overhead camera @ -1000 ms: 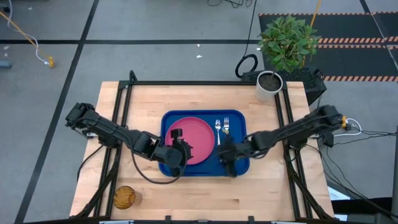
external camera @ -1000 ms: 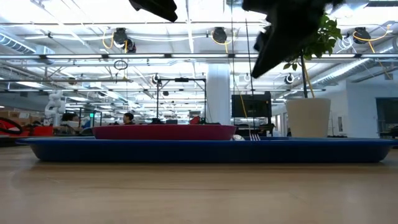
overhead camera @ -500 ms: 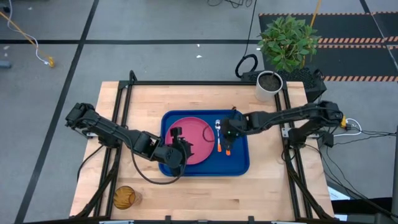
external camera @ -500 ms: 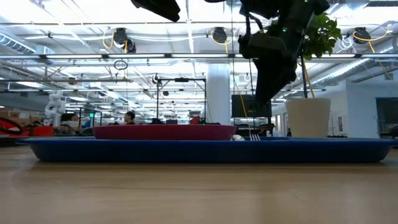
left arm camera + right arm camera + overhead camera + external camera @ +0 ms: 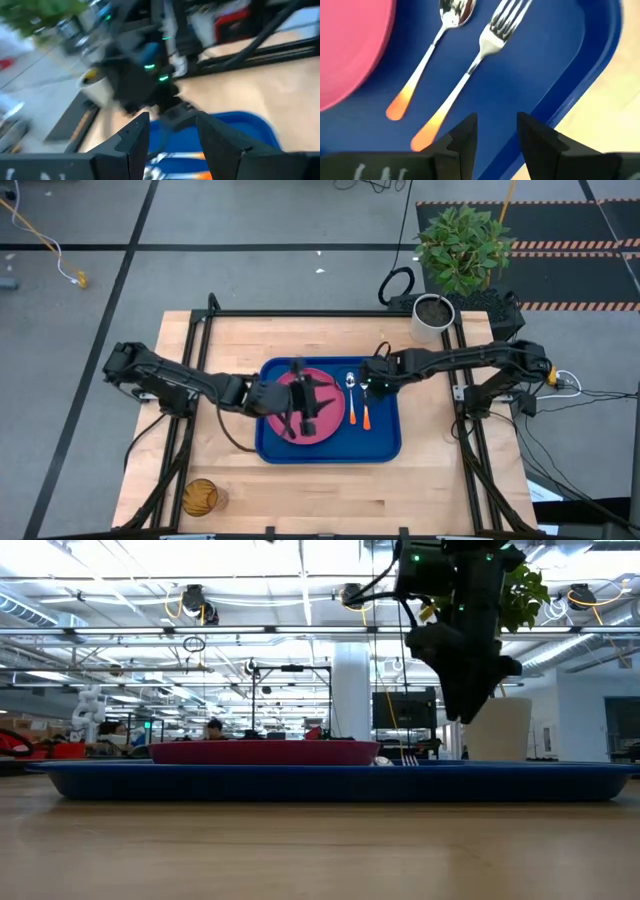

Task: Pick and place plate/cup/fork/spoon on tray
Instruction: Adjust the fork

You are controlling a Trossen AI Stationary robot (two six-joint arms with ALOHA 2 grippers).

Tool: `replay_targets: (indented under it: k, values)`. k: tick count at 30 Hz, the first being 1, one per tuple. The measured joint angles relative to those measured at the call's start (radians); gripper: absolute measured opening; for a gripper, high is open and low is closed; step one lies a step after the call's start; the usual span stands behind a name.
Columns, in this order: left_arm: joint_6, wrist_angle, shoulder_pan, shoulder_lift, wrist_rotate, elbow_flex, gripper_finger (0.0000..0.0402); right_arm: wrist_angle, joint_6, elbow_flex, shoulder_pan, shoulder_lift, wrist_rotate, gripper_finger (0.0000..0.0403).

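while the high view takes in the whole table, the left gripper (image 5: 308, 402) is smeared by motion over the plate (image 5: 325, 418), but its two fingers can still be made out from above; its own wrist view shows the two dark fingers (image 5: 134, 141) apart with nothing between them. the plate lies in the left part of the tray (image 5: 380, 442), and much of its pink-red face is hidden under that arm. beside it on the blue floor of the tray lie the spoon (image 5: 351, 399) and the fork (image 5: 365, 402), side by side but not touching, silver ends toward the far rim and orange handles toward the near one. the right gripper (image 5: 375, 376) hangs above the far right corner of the tray, close to the fork's tines; the right wrist view shows its fingers (image 5: 462, 136) spread and holding nothing, with the spoon (image 5: 431, 51) and fork (image 5: 470, 71) below them and the plate (image 5: 350, 50) cut off at the frame edge. the cup (image 5: 199, 498) stands by itself on the bare wood at the near left corner of the table (image 5: 450, 490), well apart from the tray. a white plant pot (image 5: 432, 317) sits at the far right corner, its leaves reaching past the table edge. in the low view the tray (image 5: 330, 783) shows only as a thin blue band with the plate's rim (image 5: 265, 752) above it; the cutlery is barely visible there, and the right arm's gripper (image 5: 470, 670) covers part of the pot behind it.
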Motion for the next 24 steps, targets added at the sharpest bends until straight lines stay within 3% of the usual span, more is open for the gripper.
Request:
replay_targets:
  k: [5,10,15,24]
  values:
    - [0.005,0.398,0.079,-0.061,0.172,-0.189,0.0168,0.021,0.074,0.0,0.002,0.0,-0.018,0.0128]
    - [-0.035,0.657,0.132,-0.186,0.312,-0.363,0.0168,0.034,0.157,0.0,0.03,0.0,-0.026,0.0128]
    - [0.087,0.695,0.145,-0.28,0.309,-0.456,0.0168,0.067,0.225,0.001,0.054,0.042,-0.064,0.0128]
    - [0.069,0.669,0.255,-0.377,0.392,-0.523,0.0168,0.11,0.244,0.001,0.038,0.161,-0.12,0.0128]
